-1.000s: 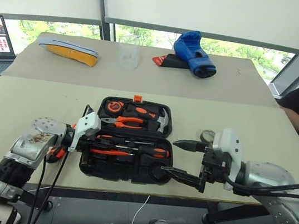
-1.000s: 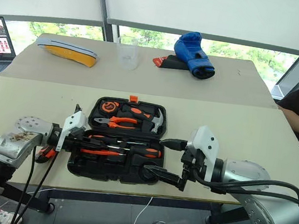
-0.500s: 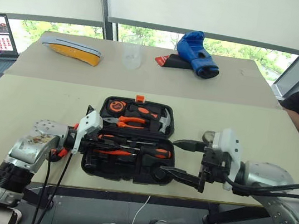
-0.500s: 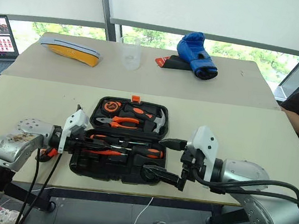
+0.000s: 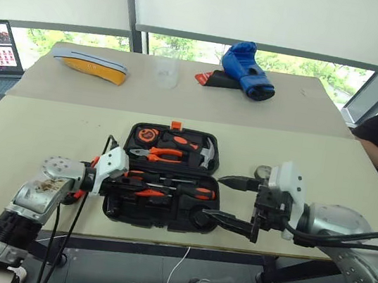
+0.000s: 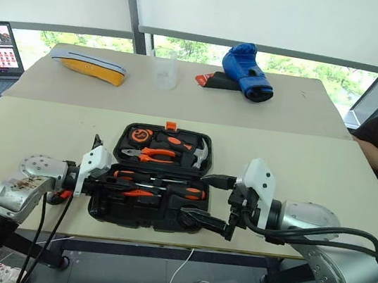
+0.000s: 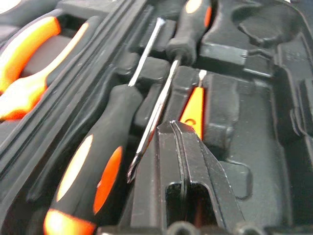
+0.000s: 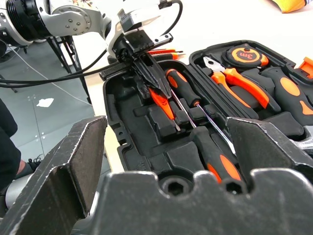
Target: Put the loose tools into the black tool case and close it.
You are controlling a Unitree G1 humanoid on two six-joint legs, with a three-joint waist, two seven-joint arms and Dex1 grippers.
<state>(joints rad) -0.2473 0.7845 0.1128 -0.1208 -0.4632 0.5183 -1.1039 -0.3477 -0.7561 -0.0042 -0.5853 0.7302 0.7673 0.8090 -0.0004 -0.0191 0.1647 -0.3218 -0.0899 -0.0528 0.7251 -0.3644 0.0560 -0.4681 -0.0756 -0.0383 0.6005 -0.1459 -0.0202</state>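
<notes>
Left claw [image 7: 182, 128] drawn back slightly leftward; fingers nearly closed over slim orange utility knife [image 7: 193, 108] in black tool case [image 5: 156, 216]; right claw [image 5: 232, 203] wide, empty

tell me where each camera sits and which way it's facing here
Left and right eye views: on the head, looking forward and down at the open black tool case, with the left gripper and right gripper at its two sides.
Left wrist view: on the left wrist, looking along its own fingers into the case's slots.
Right wrist view: on the right wrist, looking across the case between its own wide-open fingers.
Shared: both wrist views show the slim orange utility knife.
</notes>
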